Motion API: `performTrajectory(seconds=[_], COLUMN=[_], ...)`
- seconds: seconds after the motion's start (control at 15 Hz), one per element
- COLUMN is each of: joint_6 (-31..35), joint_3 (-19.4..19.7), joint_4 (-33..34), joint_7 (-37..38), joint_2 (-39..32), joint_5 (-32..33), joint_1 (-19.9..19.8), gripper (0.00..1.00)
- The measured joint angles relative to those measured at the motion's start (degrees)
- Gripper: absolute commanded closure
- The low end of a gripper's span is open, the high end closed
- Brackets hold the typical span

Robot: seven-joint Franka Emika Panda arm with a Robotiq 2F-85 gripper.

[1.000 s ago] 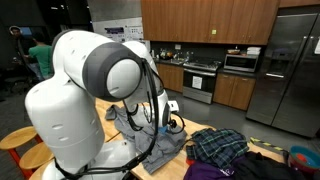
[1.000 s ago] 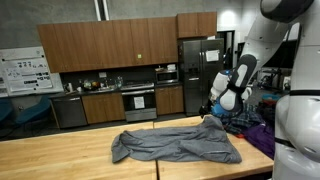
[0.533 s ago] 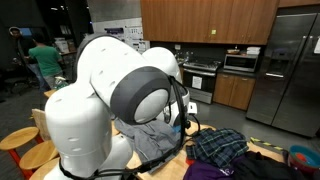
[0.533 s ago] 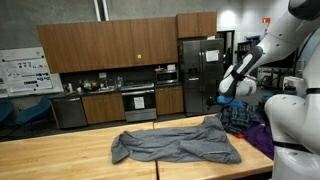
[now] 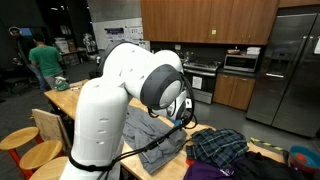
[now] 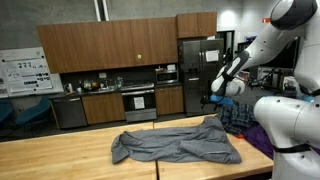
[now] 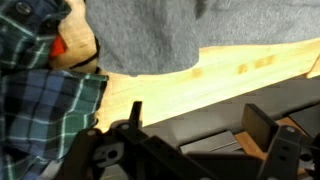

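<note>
– Wood, is it? What's the surface like?
– Pale, grained table, long and flat. Behind it is a kitchen with brown cabinets, a steel fridge, an oven and a microwave. A whiteboard hangs at nine o'clock in an exterior view. A person in green stands at nine o'clock, right by the far end of the table.
– And on the table?
– A grey cloth, soft and rumpled, spread near the middle. At its three o'clock end a plaid cloth lies crumpled in a heap, with a purple cloth just beside it.
– Where's the gripper?
– The gripper hangs in the air near the plaid heap, jaws spread wide, grasping nothing. In the wrist view it sits at six o'clock, with plaid at nine, grey at twelve and bare wood running off to three.
– Anything in the way?
– The bulky white arm fills the middle of an exterior view and hides most of the gripper there.
</note>
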State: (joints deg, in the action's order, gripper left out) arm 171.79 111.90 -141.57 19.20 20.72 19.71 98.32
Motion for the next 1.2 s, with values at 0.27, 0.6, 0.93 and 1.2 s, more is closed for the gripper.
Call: performTrajectory(seconds=[0.27, 0.6, 0.93, 1.2], joint_6=[-0.41, -2.11, -7.32, -9.55], joint_3=[16.0, 37.45, 37.81, 37.8], joint_4=[3.93, 11.57, 22.28, 28.73], joint_7=[5.07, 15.74, 23.76, 24.96], joint_2=[0.03, 4.52, 15.75, 23.69], joint_5=[8.19, 24.34, 37.78, 41.64], joint_1=[18.76, 40.45, 42.89, 43.09], gripper=[0.0, 0.0, 0.0, 0.0])
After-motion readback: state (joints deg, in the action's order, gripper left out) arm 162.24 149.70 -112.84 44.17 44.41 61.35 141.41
